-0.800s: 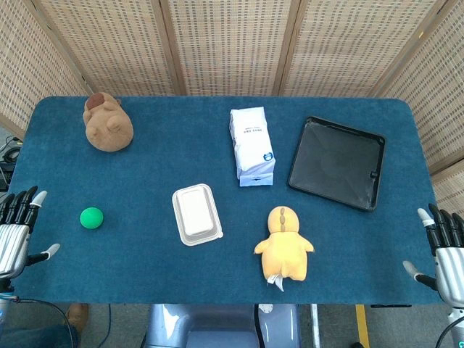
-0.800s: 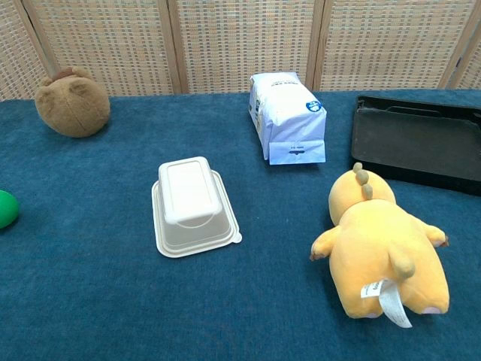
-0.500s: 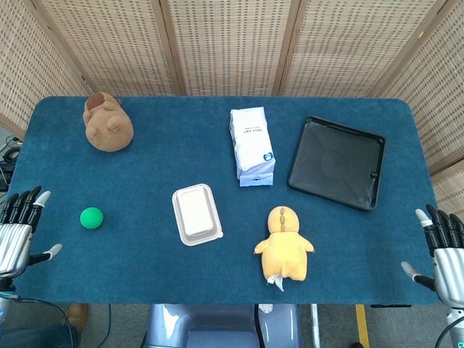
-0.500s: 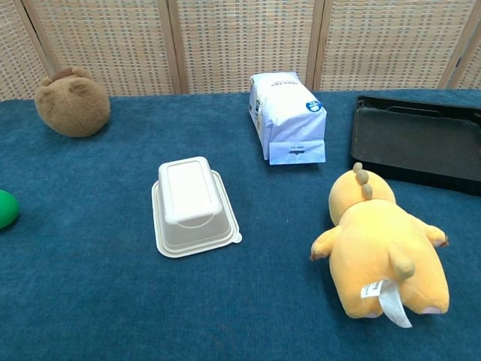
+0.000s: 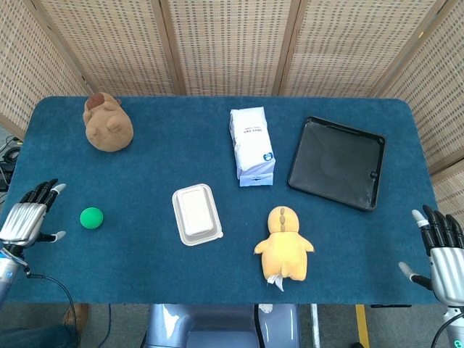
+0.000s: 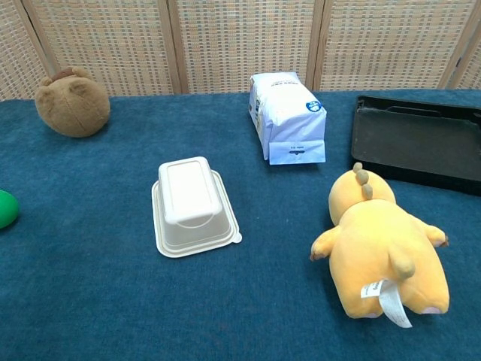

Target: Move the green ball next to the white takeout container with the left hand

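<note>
Two hands hang at the near edge of the desk (image 5: pixel 145 152), and neither holds anything. Well to the near right of the white takeout container (image 5: pixel 196 214), the right hand (image 5: pixel 441 250) hangs above the desk's corner, fingers spread and released. Far to the container's left, the left hand (image 5: pixel 27 220) hangs with fingers apart and empty, though its palm side is hard to read from above. Between that hand and the container lies the green ball (image 5: pixel 91 217), near the hand and apart from the container. Nothing of the task looks done: the ball is ungrasped and its whole trip to the container's side remains. Just right of the container lies a yellow plush (image 5: pixel 284 246); beyond it stand a white bag (image 5: pixel 251 145), a black tray (image 5: pixel 337 162) and a brown plush (image 5: pixel 107 123).
</note>
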### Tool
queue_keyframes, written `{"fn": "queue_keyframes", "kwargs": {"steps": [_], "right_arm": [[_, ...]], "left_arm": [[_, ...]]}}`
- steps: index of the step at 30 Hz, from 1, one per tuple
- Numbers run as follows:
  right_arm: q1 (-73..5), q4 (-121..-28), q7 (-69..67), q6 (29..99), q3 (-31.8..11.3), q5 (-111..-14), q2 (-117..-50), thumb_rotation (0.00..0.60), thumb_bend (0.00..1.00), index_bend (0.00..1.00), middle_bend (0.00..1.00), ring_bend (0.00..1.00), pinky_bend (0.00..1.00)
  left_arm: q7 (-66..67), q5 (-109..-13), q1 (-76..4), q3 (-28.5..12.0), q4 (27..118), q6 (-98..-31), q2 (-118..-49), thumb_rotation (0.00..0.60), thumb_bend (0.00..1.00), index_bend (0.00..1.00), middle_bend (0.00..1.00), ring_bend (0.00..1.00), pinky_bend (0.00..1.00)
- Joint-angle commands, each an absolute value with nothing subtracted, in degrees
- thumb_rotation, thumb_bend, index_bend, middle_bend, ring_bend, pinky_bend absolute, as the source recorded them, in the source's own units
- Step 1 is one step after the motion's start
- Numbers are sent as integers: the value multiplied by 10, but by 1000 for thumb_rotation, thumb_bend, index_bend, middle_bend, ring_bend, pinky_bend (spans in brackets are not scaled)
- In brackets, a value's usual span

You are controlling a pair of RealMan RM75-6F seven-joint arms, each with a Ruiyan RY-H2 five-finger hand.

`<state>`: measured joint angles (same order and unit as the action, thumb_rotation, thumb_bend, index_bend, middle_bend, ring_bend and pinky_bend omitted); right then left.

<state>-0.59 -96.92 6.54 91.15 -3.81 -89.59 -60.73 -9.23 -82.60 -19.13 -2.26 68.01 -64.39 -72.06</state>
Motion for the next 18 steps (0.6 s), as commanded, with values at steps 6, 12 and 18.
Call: {"fn": "queue_keyframes", "kwargs": {"steps": [6, 12, 18], "right_arm": [[-10, -968, 79, 901, -38, -888, -615, 600, 0, 64, 0, 0, 0], [-10, -967, 79, 899, -39, -883, -617, 600, 0, 74, 0, 0, 0], [-11, -966, 78, 898, -40, -881, -618, 600, 0, 77, 0, 0, 0]], "left_arm": [[-199, -881, -260, 10, 533, -562, -803, 600, 112, 209, 114, 127, 203], [-207, -885, -273, 11, 522, -558, -817, 600, 121, 236, 139, 153, 230], [-199, -886, -281, 12, 529, -556, -817, 600, 129, 368, 301, 300, 313]]}}
